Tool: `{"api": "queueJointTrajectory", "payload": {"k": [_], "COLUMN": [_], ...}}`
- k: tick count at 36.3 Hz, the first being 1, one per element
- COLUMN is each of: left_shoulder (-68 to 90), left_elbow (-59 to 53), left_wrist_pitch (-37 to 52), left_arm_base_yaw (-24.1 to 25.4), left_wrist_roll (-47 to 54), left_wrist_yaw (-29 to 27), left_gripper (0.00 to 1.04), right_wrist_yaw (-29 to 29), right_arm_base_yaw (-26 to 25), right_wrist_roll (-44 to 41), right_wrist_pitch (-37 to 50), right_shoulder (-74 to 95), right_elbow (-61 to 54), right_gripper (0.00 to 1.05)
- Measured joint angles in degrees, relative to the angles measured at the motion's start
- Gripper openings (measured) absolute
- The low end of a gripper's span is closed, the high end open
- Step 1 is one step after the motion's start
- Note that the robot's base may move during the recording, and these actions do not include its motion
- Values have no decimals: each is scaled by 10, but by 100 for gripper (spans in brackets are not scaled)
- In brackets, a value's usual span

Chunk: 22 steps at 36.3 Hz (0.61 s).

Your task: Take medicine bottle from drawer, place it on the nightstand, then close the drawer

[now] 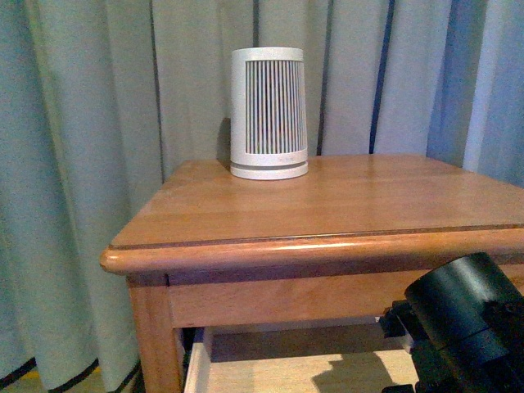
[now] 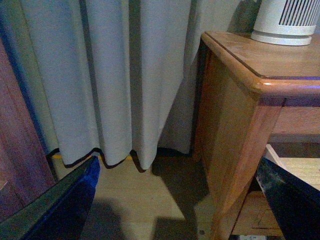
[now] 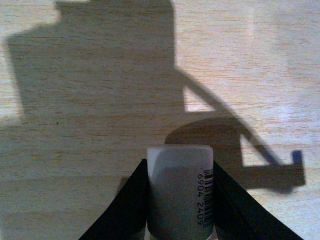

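- Hanging behind everything, a pale curtain [image 1: 82,164] falls in deep folds to the floor [image 2: 150,200], with a dark hem along its lower edge.
- The nightstand [image 1: 327,205], honey-coloured wood with a rounded front edge, stands right in front of that curtain.
- The drawer [image 1: 270,372] just under the top is pulled out. Its pale inner floor shows in the front view, partly in shadow.
- A slatted white device [image 1: 268,113] stands upright at the back of the nightstand's top, close to the curtain.
- The right arm [image 1: 467,327], black and bulky, sits at the lower right of the front view, below the top's edge and level with the open drawer.
- The left gripper [image 2: 177,167] hangs low beside the nightstand's side panel, above the floor. Its jaws are spread wide with nothing between them.
- The right gripper [image 3: 180,162] has its jaws clenched on the medicine bottle [image 3: 177,200], one black finger pressed to each side.
- The medicine bottle is white with a barcode down its side. It is held over pale wood grain like the drawer's inner floor and casts a shadow there; whether it touches the wood I cannot tell.
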Motion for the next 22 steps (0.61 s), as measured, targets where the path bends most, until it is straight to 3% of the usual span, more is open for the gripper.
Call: {"api": "queueJointTrajectory", "payload": {"k": [22], "left_shoulder": [0], "left_elbow": [0], "left_wrist_pitch": [0], "left_arm_base_yaw": [0], "left_wrist_roll": [0], "left_wrist_yaw": [0], "left_gripper": [98], "right_wrist_yaw": [119], "right_arm_base_yaw": [93], "right_wrist_roll": [60], "right_wrist_pitch": [-61], "right_shoulder": [-237], "right_elbow": [-82], "right_gripper": [29]}}
